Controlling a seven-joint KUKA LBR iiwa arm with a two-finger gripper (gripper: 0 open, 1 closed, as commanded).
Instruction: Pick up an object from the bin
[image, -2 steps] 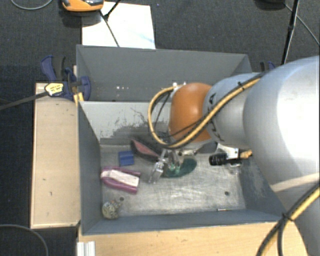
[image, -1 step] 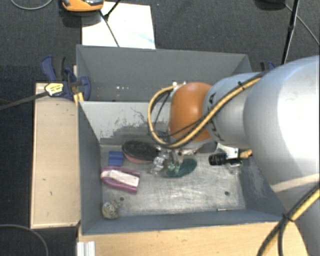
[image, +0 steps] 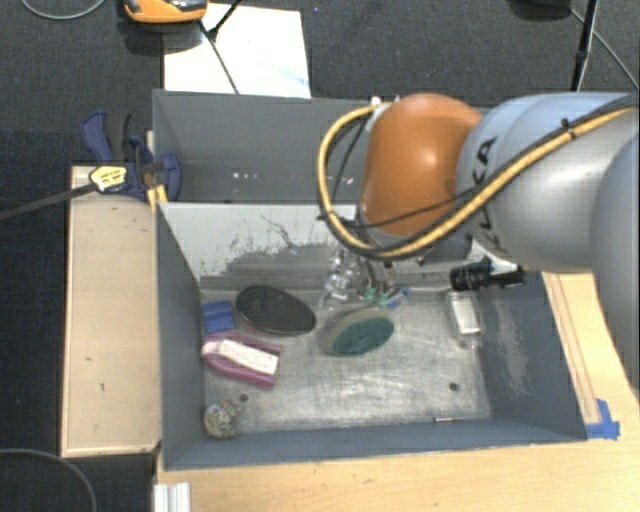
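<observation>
Green disc (image: 358, 333): round, flat, dark green, tilted a little on the floor of the bin (image: 420, 385), close to the floor's middle. Nothing else touched it.

Gripper (image: 360, 292): sat just off the disc's rim at 12 o'clock, low in the bin. The disc lay beneath and slightly forward of the tip, not between the jaws as far as could be seen. Contact between tip and rim could not be made out. Open or closed: could not tell, since the orange cover (image: 415, 160) and looped cable (image: 335, 140) on the wrist crowded the view there.

Around the disc:
- 9 o'clock, near: a black oval lid (image: 275, 310), lying flat.
- Further at 9 o'clock, beside the lid: a small blue block (image: 218, 318).
- 8 o'clock: a pink packet (image: 241, 360).
- 7 o'clock, well apart, in the near left corner: a small crumpled ball (image: 222, 420).
- 3 o'clock: a small clear piece (image: 465, 318).
</observation>
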